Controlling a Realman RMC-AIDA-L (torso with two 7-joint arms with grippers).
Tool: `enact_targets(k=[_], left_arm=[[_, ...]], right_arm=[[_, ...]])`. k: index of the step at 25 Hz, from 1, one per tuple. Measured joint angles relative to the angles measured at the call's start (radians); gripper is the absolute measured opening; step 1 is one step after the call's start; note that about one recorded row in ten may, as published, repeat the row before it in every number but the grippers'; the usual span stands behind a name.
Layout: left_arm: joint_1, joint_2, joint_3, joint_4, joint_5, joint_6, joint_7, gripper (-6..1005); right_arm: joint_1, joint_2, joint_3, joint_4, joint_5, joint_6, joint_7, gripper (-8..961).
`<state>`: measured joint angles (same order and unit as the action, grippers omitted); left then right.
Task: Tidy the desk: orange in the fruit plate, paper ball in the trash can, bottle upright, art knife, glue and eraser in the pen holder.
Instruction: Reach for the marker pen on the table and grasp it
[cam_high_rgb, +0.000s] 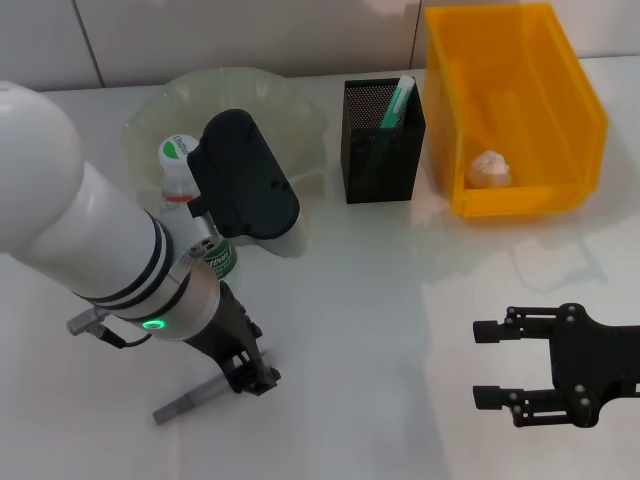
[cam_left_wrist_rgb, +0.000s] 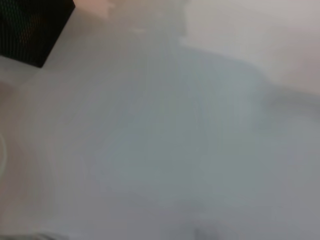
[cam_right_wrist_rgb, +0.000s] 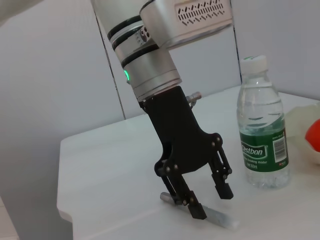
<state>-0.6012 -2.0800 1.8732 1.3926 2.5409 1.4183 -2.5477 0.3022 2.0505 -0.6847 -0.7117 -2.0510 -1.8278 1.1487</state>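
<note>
My left gripper is down at the table near the front left, open, its fingers straddling the grey art knife lying flat. The bottle stands upright just behind that arm. The orange shows only in the right wrist view, on the fruit plate. The paper ball lies in the yellow trash can. A green and white stick stands in the pen holder. The eraser is out of view. My right gripper hovers open at the front right.
The plate, pen holder and trash can line the back of the white table. My left arm covers the left side and hides part of the plate. A wall runs behind the table.
</note>
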Motion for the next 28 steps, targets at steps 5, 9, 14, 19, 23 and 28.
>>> enact_targets(k=[5,9,14,19,23,28], left_arm=[[-0.023,0.0,0.001,-0.045,0.0,-0.007,-0.006,433],[-0.026,0.0,0.001,-0.047,-0.002,-0.015,-0.007,432],[-0.036,0.0,0.002,-0.062,-0.004,-0.016,-0.008,430],[-0.049,0.0,0.004,-0.1,-0.005,-0.016,-0.008,428],[-0.051,0.0,0.005,-0.102,-0.005,-0.016,-0.008,424],[-0.053,0.0,0.005,-0.11,-0.004,-0.014,-0.003,393]], right_arm=[[0.0,0.0,0.002,0.0,0.0,0.0,0.0,712],[0.0,0.0,-0.001,0.0,0.0,0.004,0.0,712],[0.001,0.002,-0.003,0.0,0.0,0.009,0.002,713],[0.004,0.002,-0.004,0.0,-0.001,0.009,0.008,713],[0.004,0.002,-0.004,0.0,-0.001,0.01,0.011,713],[0.005,0.002,-0.004,0.0,-0.002,0.01,0.011,712]])
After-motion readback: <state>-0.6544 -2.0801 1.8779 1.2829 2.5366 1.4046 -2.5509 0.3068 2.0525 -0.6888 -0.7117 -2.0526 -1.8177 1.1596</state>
